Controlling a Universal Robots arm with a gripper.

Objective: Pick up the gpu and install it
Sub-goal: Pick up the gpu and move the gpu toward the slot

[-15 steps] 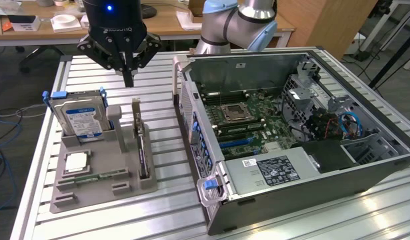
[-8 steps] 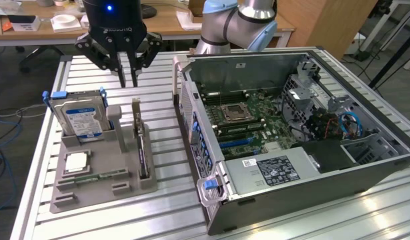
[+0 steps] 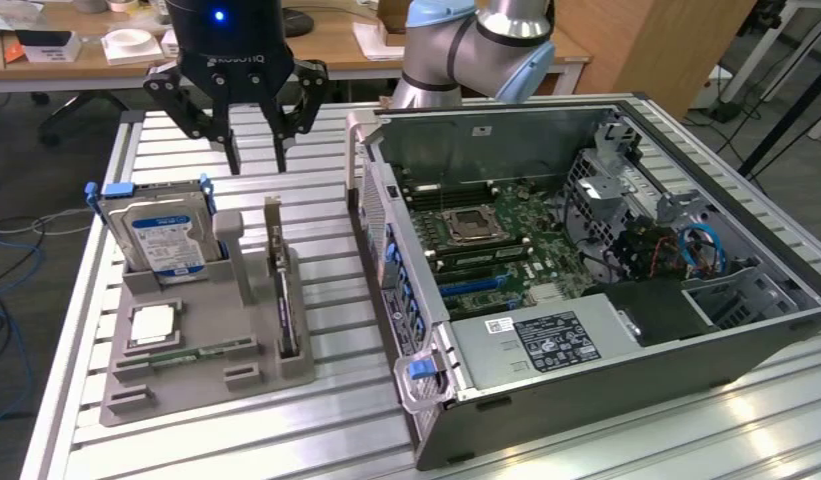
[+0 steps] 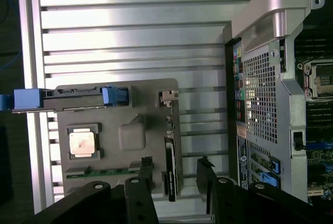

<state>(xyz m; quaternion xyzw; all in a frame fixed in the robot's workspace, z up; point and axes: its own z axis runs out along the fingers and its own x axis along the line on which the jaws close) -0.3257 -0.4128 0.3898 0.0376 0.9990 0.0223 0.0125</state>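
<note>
Black pincer (image 3: 257, 165), agape, above upright gpu (image 3: 285, 300)

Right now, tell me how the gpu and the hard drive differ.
The gpu is a thin dark card with a silver bracket; the hard drive is a thicker silver block with a blue-white label. The hard drive wears blue clips; the gpu has none. The gpu stands nearer the computer case than the hard drive. Both stand on edge in the grey holder.

Slatted aluminium table (image 3: 250, 450), two things directly on it: open computer case (image 3: 584, 400); grey parts holder (image 3: 183, 392) just beside the case, exterior view's left of it.
</note>
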